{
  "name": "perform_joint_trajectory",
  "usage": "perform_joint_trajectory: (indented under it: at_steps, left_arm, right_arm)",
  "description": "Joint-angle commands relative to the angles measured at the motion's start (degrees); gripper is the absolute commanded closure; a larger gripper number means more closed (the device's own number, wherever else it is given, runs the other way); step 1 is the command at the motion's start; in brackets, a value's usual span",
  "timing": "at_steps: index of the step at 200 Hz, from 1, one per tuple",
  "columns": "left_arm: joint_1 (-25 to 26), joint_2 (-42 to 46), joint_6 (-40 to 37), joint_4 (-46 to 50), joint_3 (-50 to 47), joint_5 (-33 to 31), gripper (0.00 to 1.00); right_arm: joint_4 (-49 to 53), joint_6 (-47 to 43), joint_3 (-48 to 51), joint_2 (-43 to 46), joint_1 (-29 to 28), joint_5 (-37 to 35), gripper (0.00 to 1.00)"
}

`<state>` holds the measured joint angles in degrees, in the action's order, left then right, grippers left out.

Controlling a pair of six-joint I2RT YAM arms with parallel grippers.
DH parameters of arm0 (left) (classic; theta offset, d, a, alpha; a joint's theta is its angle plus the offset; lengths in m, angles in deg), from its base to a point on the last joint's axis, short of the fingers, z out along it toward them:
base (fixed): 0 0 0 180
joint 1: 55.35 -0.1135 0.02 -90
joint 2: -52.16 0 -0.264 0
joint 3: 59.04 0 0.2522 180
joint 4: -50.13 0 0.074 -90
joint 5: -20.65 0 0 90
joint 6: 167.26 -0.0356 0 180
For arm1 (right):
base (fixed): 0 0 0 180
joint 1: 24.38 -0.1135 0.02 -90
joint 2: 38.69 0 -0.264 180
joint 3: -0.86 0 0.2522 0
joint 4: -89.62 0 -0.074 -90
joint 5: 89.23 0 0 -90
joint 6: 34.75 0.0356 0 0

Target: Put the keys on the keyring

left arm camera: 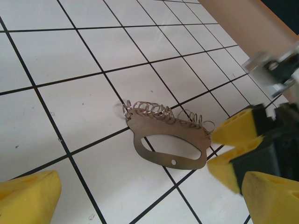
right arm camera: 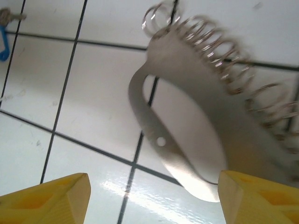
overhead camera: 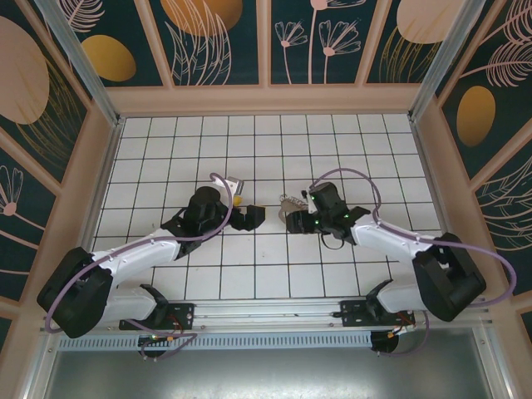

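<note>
- At the left of the counter [overhead camera: 166, 150], the left tool [overhead camera: 253, 217] is held raised, facing the keyring. Its fingers [left arm camera: 28, 198] are spread with nothing between them. My reading is that it is kept free to fetch the key.
- Between the two arms, near mid-counter, sits the keyring [left arm camera: 159, 157]. It is a flat metal plate with an oval slot and a row of small wire rings along one edge.
- The key [right arm camera: 3, 42], blue-headed, lies flat on the tiles apart from the keyring, at the top-left edge of the right wrist view. It is not threaded on any ring yet.
- On the right, the right tool [overhead camera: 291, 219] straddles the plate's end with its fingers spread. One fingertip [right arm camera: 259, 198] is touching or just beside the rim, and no pinch shows. It is probably set to clamp the plate so the rings hold steady for threading.
</note>
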<state>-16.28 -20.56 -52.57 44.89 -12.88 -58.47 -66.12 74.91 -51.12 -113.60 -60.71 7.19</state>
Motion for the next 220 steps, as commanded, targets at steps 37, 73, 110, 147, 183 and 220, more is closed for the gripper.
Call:
perform_joint_trajectory:
  at_steps: [37, 73, 110, 147, 183, 220]
  left_arm:
    - [0.4, -1.2, -2.2, -0.5, 1.0, 0.0, 0.01]
    - [0.3, -0.6, -4.0, -0.5, 1.2, 0.1, 0.01]
    - [0.4, -0.7, -4.1, -2.2, 1.3, 1.6, 0.01]
    - [0.3, -0.5, -4.5, -2.3, 1.3, 2.3, 0.01]
    - [0.4, -0.8, -4.9, -2.3, 1.4, 1.9, 0.01]
    - [0.3, -1.7, -4.8, -2.5, 1.9, 2.5, 0.01]
  right_arm:
    - [12.8, -3.8, -3.6, 3.4, 4.6, -10.8, 0.3]
    - [10.7, -4.4, -1.4, 4.9, 13.3, -3.1, 0.35]
    - [9.3, -4.0, -0.9, 0.2, 14.1, -0.7, 0.38]
    - [9.1, -3.0, -0.3, -1.8, 13.0, 0.5, 0.41]
    - [9.9, -3.5, -1.2, -5.8, 12.4, 1.1, 0.42]
    - [9.9, -4.0, -2.0, -7.8, 12.4, 1.2, 0.43]
